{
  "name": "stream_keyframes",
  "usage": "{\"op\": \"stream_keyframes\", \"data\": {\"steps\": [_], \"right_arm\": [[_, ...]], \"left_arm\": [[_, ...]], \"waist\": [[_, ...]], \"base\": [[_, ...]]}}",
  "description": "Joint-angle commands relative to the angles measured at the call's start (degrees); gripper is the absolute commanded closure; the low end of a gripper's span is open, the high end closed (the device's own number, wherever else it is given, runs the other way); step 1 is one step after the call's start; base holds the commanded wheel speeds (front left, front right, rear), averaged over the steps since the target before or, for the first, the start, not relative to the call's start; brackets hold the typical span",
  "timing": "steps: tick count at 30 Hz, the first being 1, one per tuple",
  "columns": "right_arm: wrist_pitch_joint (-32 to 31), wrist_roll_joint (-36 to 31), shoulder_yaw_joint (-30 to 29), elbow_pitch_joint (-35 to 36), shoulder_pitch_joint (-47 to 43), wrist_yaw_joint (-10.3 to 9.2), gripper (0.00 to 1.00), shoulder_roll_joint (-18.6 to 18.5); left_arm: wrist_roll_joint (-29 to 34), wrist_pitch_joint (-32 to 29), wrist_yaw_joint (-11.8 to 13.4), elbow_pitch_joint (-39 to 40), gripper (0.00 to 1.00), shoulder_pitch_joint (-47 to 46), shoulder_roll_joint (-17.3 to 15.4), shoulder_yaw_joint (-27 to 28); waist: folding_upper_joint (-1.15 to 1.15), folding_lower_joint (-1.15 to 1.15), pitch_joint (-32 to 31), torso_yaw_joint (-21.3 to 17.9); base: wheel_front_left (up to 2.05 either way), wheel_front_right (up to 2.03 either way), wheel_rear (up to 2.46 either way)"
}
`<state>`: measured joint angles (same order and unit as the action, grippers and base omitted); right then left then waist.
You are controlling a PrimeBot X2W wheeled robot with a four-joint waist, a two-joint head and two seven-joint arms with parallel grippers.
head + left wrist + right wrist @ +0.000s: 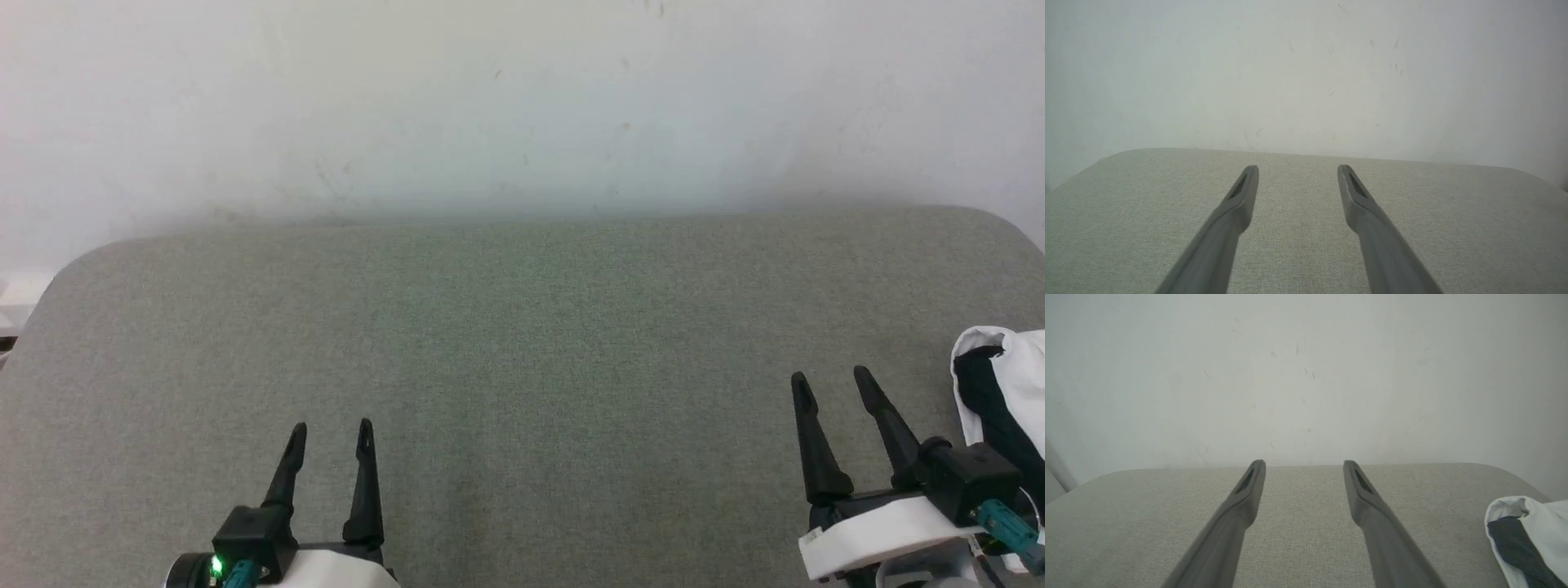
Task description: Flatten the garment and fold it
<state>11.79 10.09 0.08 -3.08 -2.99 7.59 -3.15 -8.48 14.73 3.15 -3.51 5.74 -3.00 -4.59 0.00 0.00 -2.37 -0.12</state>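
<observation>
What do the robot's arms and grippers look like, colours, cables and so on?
The left gripper and right gripper each have two long black fingers tapering to slim tips, with a narrow slot near each tip. They sit on black blocks over white wrist shells. A teal connector plugs in at each wrist, and a green light glows on the left one.

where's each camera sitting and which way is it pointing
Head view: on the head, looking down at the grey surface and wall; left gripper and right gripper below, open.
Left wrist view: on that wrist, looks along its fingers to the wall.
Right wrist view: same, from the right wrist.
Shared: head and right wrist views both show the shirt.
</observation>
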Motion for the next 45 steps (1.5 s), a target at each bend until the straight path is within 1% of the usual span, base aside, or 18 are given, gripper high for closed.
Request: {"op": "stream_keyframes", "data": {"steps": [1, 8, 9, 45], "right_arm": [[0.02, -0.43, -0.1, 0.38, -0.69, -0.1, 0.0, 0.24], [-0.14, 0.43, -0.19, 0.34, -0.84, -0.1, 0.0, 0.26], [-0.16, 0.38, -0.07, 0.19, -0.28, 0.0, 1.0, 0.02], [-3.15, -2.32, -0.05, 0.93, 0.58, -0.02, 1.0, 0.05]], "left_arm": [[0.62, 0.27, 0.35, -0.07, 0.0, 0.64, 0.12, -0.14], [0.68, 0.27, 0.71, 0.47, 0.0, 0.58, 0.12, -0.35], [0.06, -0.03, 0.46, 0.29, 1.0, 0.06, 0.0, -0.28], [2.18, -3.86, -0.48, 1.09, 1.0, -1.44, 0.02, 0.99]], "waist": [[0.0, 0.0, 0.07, 0.07], [0.0, 0.0, 0.42, 0.2], [0.0, 0.0, 0.38, 0.19], [0.0, 0.01, 0.9, 0.17]], "base": [[0.0, 0.0, 0.0], [0.0, 0.0, 0.0], [0.0, 0.0, 0.0], [0.0, 0.0, 0.0]]}}
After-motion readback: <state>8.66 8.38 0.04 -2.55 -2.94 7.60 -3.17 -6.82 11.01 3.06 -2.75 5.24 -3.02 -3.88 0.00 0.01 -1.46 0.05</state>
